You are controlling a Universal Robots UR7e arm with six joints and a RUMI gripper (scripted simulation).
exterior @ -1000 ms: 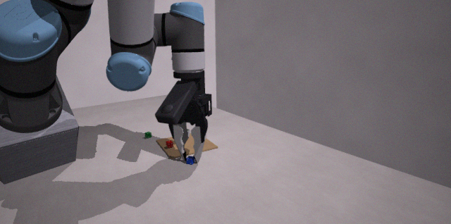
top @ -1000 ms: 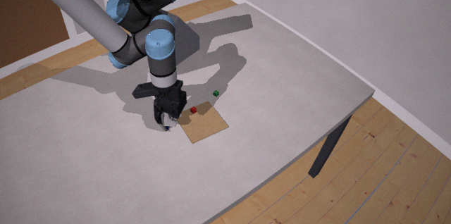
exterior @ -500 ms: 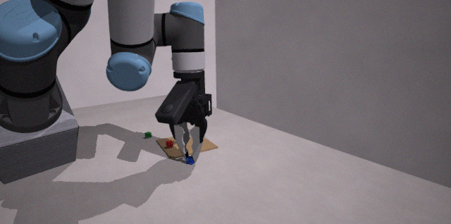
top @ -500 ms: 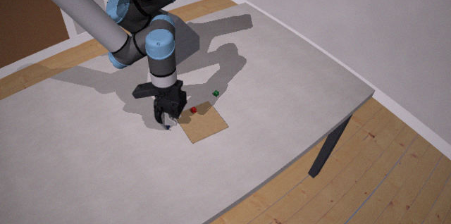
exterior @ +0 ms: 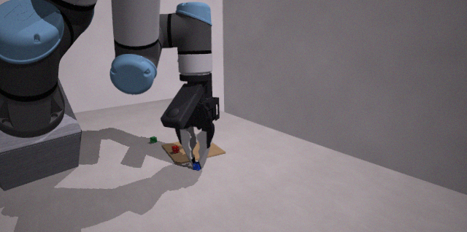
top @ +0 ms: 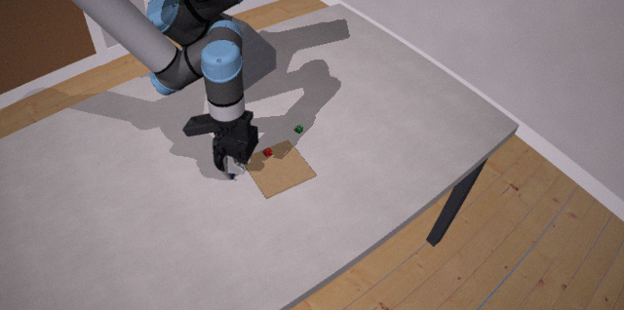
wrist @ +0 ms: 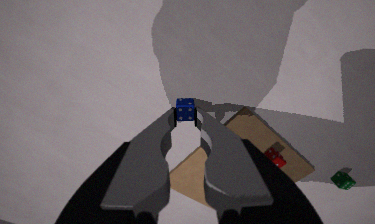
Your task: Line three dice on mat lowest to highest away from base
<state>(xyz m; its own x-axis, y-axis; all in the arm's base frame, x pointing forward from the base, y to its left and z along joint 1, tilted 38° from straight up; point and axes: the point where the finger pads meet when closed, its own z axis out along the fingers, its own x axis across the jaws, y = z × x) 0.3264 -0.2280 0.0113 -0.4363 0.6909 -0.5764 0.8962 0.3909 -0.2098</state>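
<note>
My gripper (top: 231, 174) (exterior: 196, 163) (wrist: 185, 109) points down at table height, its fingertips shut on the blue die (top: 233, 176) (exterior: 197, 166) (wrist: 185, 109), one on either side. The blue die is just off the tan mat (top: 288, 178) (exterior: 219, 150) (wrist: 253, 130), beside its edge; two of its faces show pips in the wrist view. The red die (top: 268, 152) (exterior: 176, 149) (wrist: 275, 158) sits on the mat near its base-side edge. The green die (top: 299, 129) (exterior: 153, 139) (wrist: 343, 180) lies on the table, off the mat. The top numbers are too small to read surely.
The robot's base stands on a grey block (exterior: 44, 166) at the left in the exterior view. The arm's shadow falls over the table (top: 414, 120) and part of the mat. Walls stand behind the table, and its front edge is well beyond the mat.
</note>
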